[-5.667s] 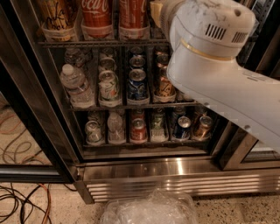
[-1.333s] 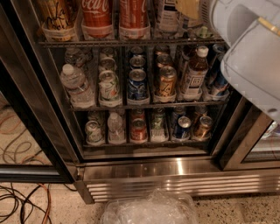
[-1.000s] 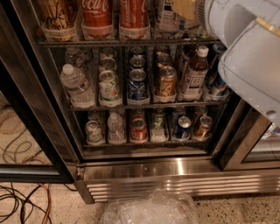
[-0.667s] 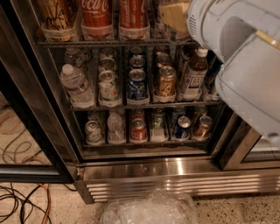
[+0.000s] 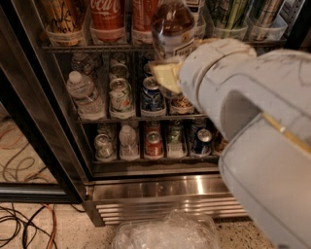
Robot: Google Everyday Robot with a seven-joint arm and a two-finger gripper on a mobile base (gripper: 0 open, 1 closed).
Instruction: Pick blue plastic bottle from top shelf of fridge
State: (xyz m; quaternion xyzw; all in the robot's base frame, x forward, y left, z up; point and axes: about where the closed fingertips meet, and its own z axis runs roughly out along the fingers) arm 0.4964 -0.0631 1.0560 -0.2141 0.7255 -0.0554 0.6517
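Observation:
The blue plastic bottle [image 5: 171,22], large and clear with an amber tint and a white label, hangs in front of the top shelf [image 5: 87,48], a wire rack with clear cup holders. My gripper [image 5: 167,68] is shut on the bottle's lower part; one tan finger [image 5: 163,76] shows under the label. The bottle overlaps the rack's front edge, outside the fridge [image 5: 46,121]. My big white arm [image 5: 252,126] fills the right side and hides the fridge's right half.
Red Coca-Cola bottles [image 5: 107,14] stand left of the held bottle. A small water bottle [image 5: 82,92] and cans [image 5: 151,95] fill the middle rack, more cans [image 5: 153,143] the lower. A clear plastic container [image 5: 165,232] and cables [image 5: 24,223] lie on the floor.
My arm has swung left and down across the fridge front. The large bottle, earlier out of sight at the top right, now hangs in my gripper before the top rack's middle.

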